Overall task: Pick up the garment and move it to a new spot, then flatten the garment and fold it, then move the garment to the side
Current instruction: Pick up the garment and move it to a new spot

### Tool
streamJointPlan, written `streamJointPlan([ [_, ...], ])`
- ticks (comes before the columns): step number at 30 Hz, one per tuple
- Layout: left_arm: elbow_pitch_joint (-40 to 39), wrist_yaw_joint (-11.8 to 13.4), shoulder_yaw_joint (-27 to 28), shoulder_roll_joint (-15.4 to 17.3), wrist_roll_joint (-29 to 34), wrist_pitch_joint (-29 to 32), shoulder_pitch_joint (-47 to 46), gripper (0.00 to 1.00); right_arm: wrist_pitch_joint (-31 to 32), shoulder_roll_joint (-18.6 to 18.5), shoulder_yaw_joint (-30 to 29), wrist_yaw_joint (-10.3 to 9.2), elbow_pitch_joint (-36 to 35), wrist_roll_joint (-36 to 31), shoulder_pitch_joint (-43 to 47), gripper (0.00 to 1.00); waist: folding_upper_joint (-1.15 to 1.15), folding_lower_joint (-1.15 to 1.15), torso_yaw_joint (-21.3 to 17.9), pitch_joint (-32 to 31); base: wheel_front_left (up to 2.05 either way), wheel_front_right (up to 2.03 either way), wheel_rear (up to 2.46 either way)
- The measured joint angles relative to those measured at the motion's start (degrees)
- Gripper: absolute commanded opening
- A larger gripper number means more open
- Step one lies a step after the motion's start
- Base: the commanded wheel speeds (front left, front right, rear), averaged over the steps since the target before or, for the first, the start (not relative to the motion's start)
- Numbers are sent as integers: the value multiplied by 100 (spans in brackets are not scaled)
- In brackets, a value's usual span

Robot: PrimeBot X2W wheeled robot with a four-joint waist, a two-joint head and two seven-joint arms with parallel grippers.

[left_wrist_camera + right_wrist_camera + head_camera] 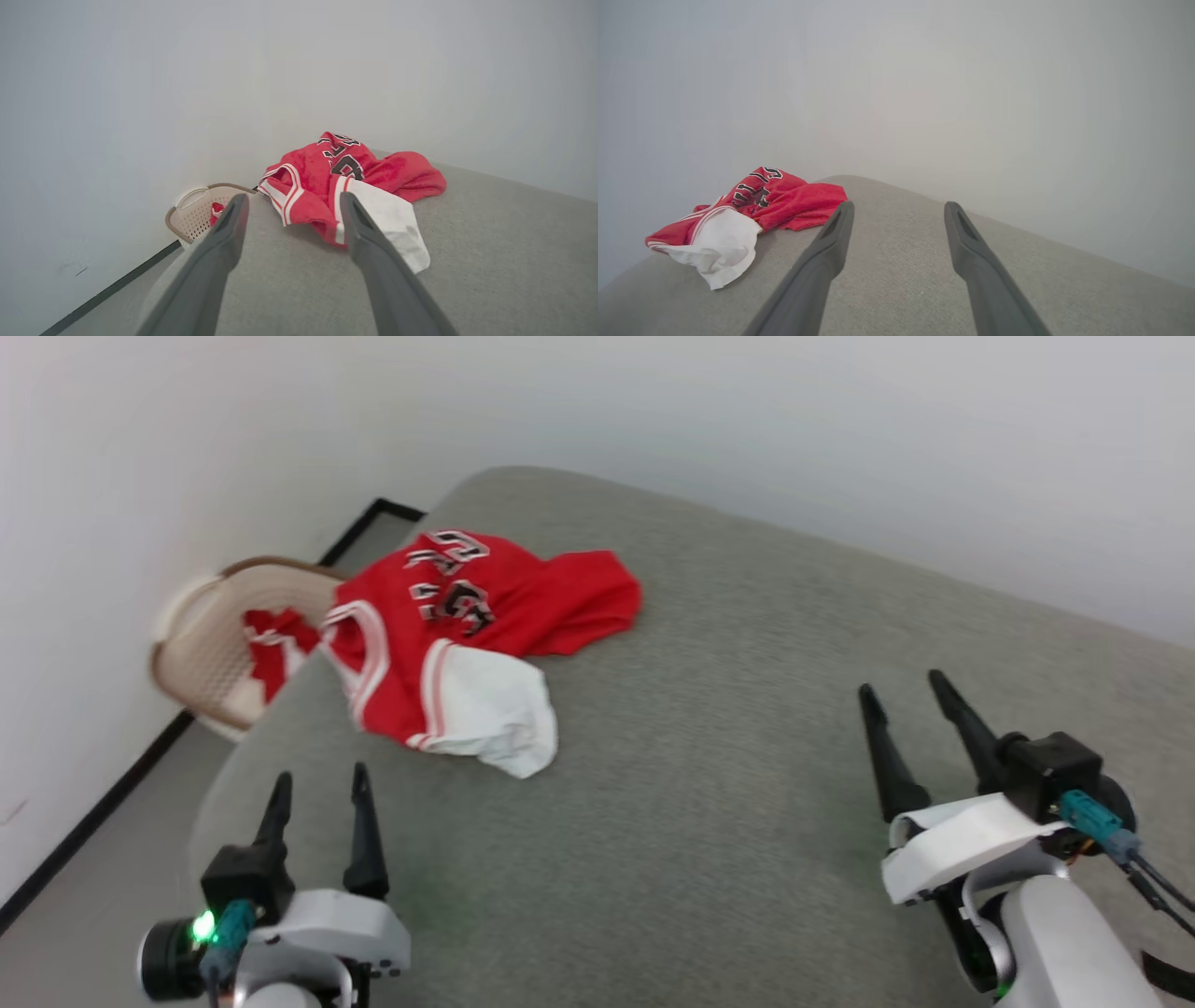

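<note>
The garment (467, 625) is a red jersey with a white sleeve and black lettering, lying crumpled near the far left edge of the grey padded surface (747, 728). It also lies ahead in the left wrist view as the garment (345, 186) and at the left in the right wrist view as the garment (752, 210). My left gripper (319, 784) stands open at the lower left, short of the garment, with nothing between its fingers. My right gripper (904, 689) is open at the lower right, well away from the garment, holding nothing.
A beige perforated basket (219, 649) stands on the floor left of the surface, with red and white cloth inside; it also appears as the basket (196, 217). White walls close off the left and far sides. The surface drops off at its rounded left edge.
</note>
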Motion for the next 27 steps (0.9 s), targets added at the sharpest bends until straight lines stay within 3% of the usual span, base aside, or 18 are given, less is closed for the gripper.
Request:
streamJointPlan([
  [8,-292,116,244,-60,-105,0,375,100,-1,155,453,0,102,81,-232,100,0,0,503,-19,0,0,0],
  [17,-444,164,254,-90,-143,0,488,100,-1,180,637,0,193,222,-342,100,0,0,562,35,0,0,0],
  [22,-225,-62,74,-67,-4,0,263,100,-1,194,573,0,140,277,-280,100,0,0,510,10,0,0,0],
  [27,164,-399,-41,296,146,-1,-464,100,-1,223,855,0,32,350,-202,100,0,0,310,16,0,0,0],
])
